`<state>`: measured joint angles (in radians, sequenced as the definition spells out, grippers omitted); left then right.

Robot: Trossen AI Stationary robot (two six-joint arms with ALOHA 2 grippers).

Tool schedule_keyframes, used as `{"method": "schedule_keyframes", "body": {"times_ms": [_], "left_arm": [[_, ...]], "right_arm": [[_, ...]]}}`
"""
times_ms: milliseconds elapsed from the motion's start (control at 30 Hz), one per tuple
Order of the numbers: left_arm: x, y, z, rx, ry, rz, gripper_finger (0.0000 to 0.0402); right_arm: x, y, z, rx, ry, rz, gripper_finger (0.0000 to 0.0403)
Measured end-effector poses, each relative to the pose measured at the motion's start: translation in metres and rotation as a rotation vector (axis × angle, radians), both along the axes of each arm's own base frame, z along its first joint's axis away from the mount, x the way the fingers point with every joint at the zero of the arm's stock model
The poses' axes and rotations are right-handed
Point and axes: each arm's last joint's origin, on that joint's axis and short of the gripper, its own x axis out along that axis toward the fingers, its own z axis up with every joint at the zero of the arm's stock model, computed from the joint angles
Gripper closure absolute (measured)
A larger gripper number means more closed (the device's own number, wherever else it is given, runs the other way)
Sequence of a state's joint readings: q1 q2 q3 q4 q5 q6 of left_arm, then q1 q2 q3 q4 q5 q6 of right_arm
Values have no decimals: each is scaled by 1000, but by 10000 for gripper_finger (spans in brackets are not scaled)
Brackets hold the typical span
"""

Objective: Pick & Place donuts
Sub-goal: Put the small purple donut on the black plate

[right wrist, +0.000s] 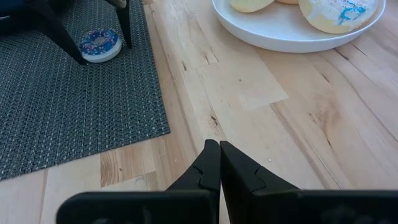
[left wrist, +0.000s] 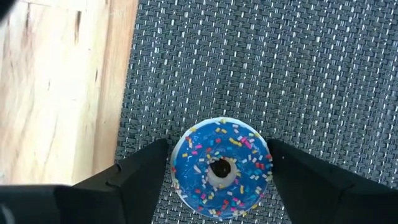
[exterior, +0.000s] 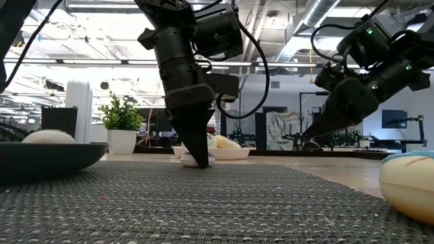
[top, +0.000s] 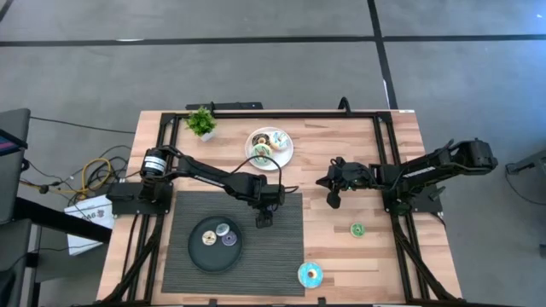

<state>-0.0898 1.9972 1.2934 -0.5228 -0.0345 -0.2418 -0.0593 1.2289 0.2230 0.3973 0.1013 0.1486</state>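
Left wrist view puts the blue sprinkled donut flat on the grey woven mat, close to the mat's edge where the wooden worktop begins, with the left gripper straddling it: one dark finger on each side, jaws apart, a thin gap showing at either flank, so nothing is clamped. The risk, as I judge it, is a squeeze that catches only the sloped rim, popping the ring sideways or dragging it along the weave toward the edge of the mat. The high view hides that donut entirely under the left gripper, yet it shows the black dish on the mat's near half, the white plate and the right gripper waiting over bare wood, jaws together
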Motion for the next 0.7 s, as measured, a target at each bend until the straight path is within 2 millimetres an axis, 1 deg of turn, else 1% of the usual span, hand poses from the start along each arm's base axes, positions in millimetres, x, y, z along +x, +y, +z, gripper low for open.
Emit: {"method": "schedule_keyframes", "body": {"times_ms": [167, 300, 700], "left_arm": [[0, 2, 0, -7, 0, 28, 134], [0, 3, 0, 37, -4, 47, 134], [4, 3, 9, 64, 7, 27, 134]], "right_arm": [[0, 0, 0, 0, 0, 0, 402], [0, 0, 0, 0, 0, 0, 402], [0, 0, 0, 0, 0, 0, 402]]}}
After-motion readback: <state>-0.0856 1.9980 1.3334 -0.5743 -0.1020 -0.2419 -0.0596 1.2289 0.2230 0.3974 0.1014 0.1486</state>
